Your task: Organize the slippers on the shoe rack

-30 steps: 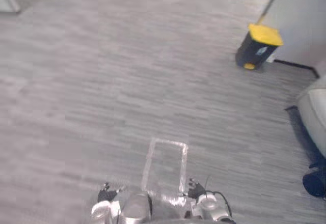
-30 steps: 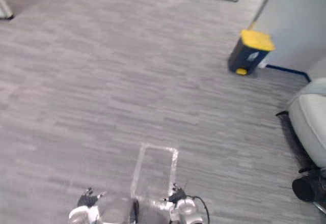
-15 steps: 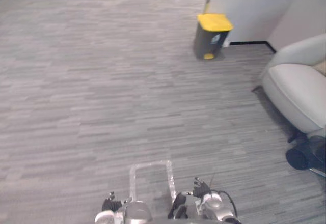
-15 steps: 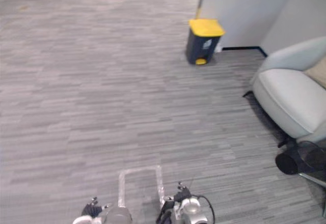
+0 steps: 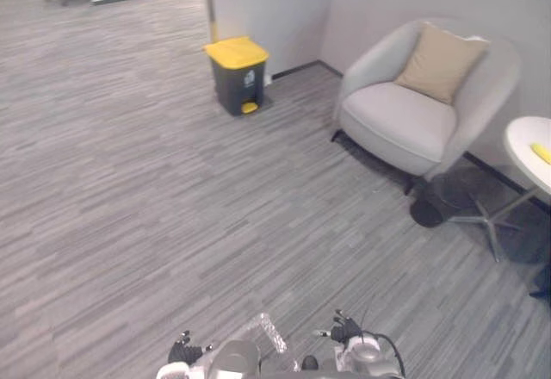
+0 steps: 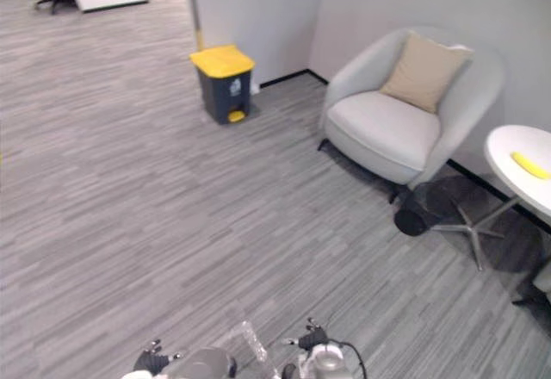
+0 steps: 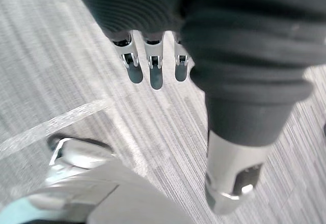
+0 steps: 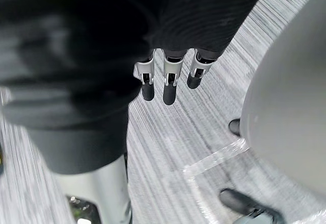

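Grey striped floor, wall cornering ahead. Swung right since half a second ago, the whole view with it. Yellow-lidded bin now upper left by the wall, armchair with tan cushion fully in sight. Round white table at the right edge, bearing a small yellow thing, possibly a banana. Tape outline cut down to a corner at the bottom edge. Left hand and right hand hanging low over the floor, fingers straight and slack, holding nothing.
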Robot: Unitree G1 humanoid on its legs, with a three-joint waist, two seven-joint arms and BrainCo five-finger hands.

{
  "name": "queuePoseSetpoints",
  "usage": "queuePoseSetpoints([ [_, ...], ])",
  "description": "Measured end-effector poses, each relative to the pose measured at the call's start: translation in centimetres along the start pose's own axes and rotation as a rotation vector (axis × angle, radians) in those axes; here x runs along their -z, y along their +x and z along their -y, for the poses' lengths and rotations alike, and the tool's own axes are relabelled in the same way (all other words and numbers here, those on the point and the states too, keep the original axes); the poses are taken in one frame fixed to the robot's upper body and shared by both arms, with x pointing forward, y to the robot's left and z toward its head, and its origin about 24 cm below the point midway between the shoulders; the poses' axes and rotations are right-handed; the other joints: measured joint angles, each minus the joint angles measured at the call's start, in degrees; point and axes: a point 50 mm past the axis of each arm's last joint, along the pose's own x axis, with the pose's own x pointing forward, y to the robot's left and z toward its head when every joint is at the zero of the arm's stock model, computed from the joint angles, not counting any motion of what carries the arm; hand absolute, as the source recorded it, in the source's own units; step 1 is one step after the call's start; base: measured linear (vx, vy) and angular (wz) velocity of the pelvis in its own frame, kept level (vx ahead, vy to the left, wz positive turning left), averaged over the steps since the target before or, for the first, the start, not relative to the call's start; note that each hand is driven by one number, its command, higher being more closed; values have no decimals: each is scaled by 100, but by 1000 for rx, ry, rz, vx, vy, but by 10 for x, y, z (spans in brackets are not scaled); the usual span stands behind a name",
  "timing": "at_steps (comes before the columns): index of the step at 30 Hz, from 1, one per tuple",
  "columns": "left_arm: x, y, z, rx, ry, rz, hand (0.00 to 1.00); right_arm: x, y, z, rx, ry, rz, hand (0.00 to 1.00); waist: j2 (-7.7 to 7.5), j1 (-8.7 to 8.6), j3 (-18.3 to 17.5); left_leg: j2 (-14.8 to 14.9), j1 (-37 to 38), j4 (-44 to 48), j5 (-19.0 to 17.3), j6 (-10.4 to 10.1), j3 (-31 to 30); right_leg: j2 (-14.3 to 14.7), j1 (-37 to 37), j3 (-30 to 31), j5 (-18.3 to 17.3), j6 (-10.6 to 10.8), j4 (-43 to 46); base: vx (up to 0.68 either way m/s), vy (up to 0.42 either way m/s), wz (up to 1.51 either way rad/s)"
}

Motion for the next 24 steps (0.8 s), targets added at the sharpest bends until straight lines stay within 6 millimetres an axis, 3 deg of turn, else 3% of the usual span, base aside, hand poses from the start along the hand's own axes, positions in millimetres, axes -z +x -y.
queuePoseSetpoints([
  [2,2,0,2,5,-1,-12,0,-1,0,2,5,2,3,0,71,-5,15,70,240,-171,19,32,429,-101,-130,-480,97,-58,123,110,101,-113],
  [4,5,-1,3,9,2,-19,0,-4,2,5,7,-31,10,0,172,-6,78,103,588,-351,36,61,1013,-533,-165,-2271,-90,-381,541,58,76,-122],
  [6,5,-1,4,15,6,-18,0,-3,3,7,-5,-63,-7,0,175,-3,59,98,801,-420,36,61,1475,-953,-151,-3945,-234,-596,996,42,21,-115],
  [8,7,-1,5,17,6,-25,0,-4,4,11,-2,-84,-8,0,185,-3,56,104,914,-509,35,63,1604,-932,-177,-4282,-221,-632,988,53,-57,-108],
  [10,7,-1,6,23,16,-28,0,-6,5,17,12,-118,-2,0,224,-20,63,108,982,-629,36,63,1600,-821,-184,-4235,-228,-643,806,48,-106,-73],
  [13,3,0,10,47,39,-15,0,1,4,26,29,-126,-33,0,252,16,50,332,792,-295,34,55,1585,-232,27,-4010,132,-589,-267,12,-138,-40],
  [15,1,0,10,56,37,-5,0,3,4,32,45,-131,-40,0,268,30,128,643,201,1093,-9,0,1580,178,325,-3724,496,-420,-1140,-26,-115,-42],
  [17,-1,-1,15,67,25,10,0,2,4,37,56,-137,-38,0,378,54,208,894,-273,2150,-74,44,1472,395,422,-3437,586,-443,-1302,-47,-71,-67],
  [18,1,-3,21,81,15,4,0,0,4,45,77,-147,-36,0,585,100,214,929,-490,2497,-301,90,1002,572,423,-3170,601,-502,-1303,-58,-6,-110],
  [19,3,-4,23,87,14,0,0,-1,4,47,83,-148,-34,0,667,144,216,830,-537,2372,-411,14,597,669,401,-2977,594,-527,-1304,-58,44,-141],
  [21,4,-4,24,87,-3,-4,0,-1,4,48,89,-147,-33,0,632,171,227,570,-529,1662,-532,-102,-69,722,320,-2624,594,-526,-1315,-64,39,-120],
  [23,0,-3,21,81,-12,8,0,1,3,50,99,-142,-32,0,586,181,222,323,-463,618,-359,-148,-699,809,239,-2211,650,-415,-1600,-80,32,-129],
  [24,5,-4,21,78,-17,-8,0,2,3,53,107,-145,-34,0,695,265,193,368,-381,305,-196,53,-646,856,270,-2119,628,-371,-1583,-24,56,-101],
])
